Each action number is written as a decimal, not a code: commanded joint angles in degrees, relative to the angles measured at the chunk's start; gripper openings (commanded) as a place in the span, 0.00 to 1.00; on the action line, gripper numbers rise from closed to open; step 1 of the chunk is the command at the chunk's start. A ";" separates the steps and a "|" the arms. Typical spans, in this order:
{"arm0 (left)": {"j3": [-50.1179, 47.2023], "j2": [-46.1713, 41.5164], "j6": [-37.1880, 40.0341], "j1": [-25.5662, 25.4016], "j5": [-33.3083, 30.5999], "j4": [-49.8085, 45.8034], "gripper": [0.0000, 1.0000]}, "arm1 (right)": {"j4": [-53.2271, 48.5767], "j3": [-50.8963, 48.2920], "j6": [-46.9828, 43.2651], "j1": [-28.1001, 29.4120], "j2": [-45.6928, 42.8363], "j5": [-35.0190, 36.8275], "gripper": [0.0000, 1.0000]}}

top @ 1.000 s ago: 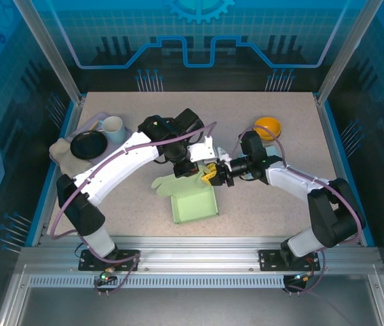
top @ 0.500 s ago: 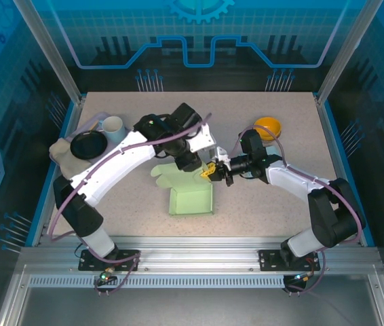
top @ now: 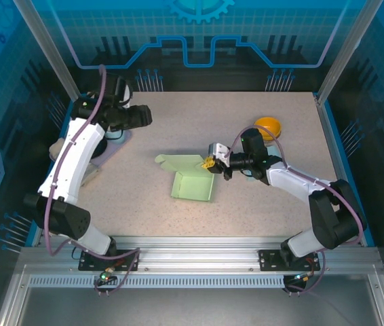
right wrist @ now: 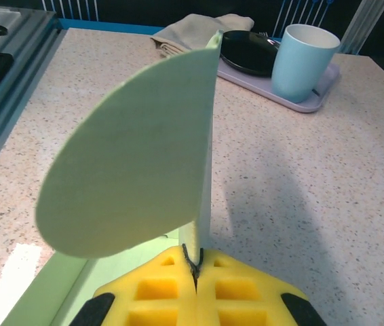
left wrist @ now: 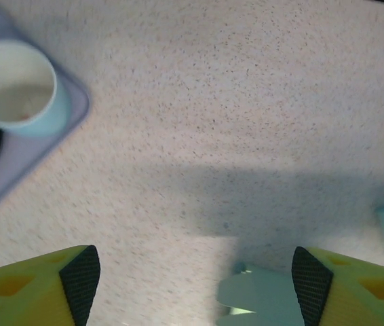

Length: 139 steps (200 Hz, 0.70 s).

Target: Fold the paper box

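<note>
The light green paper box (top: 193, 185) lies partly folded at the table's middle, one rounded flap (top: 176, 161) spread to its far left. My right gripper (top: 209, 164) is shut on the box's far right edge. In the right wrist view its yellow jaws (right wrist: 193, 269) pinch the thin paper edge, and the rounded flap (right wrist: 136, 163) rises in front of them. My left gripper (top: 144, 117) hangs high at the far left, away from the box. It stands open (left wrist: 195, 292) with bare table between its pads (left wrist: 80, 280), and a bit of green paper (left wrist: 263, 299) shows below.
A pale blue cup (left wrist: 15, 87) stands on a lilac tray (left wrist: 70, 119) at the far left, with a black plate (right wrist: 250, 51) and a beige towel (right wrist: 192, 28) beside it. An orange bowl (top: 268, 127) sits at the back right.
My left gripper opened, let go of the box and swung back to the far left. The right gripper closed on the box, which shifted slightly.
</note>
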 commanded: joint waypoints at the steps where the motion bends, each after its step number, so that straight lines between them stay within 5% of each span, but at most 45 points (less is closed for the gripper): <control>1: -1.87 1.59 -11.92 0.07 9.40 -1.63 0.80 | 0.28 0.07 -1.27 0.54 -1.08 0.86 0.00; 74: -9.74 4.67 -18.50 -0.70 16.77 3.30 0.82 | 0.17 -0.23 -1.79 1.38 -0.37 1.79 0.00; 139: -15.85 10.11 -20.75 -6.39 20.30 10.29 0.82 | 1.34 0.17 -1.53 1.79 0.94 1.69 0.00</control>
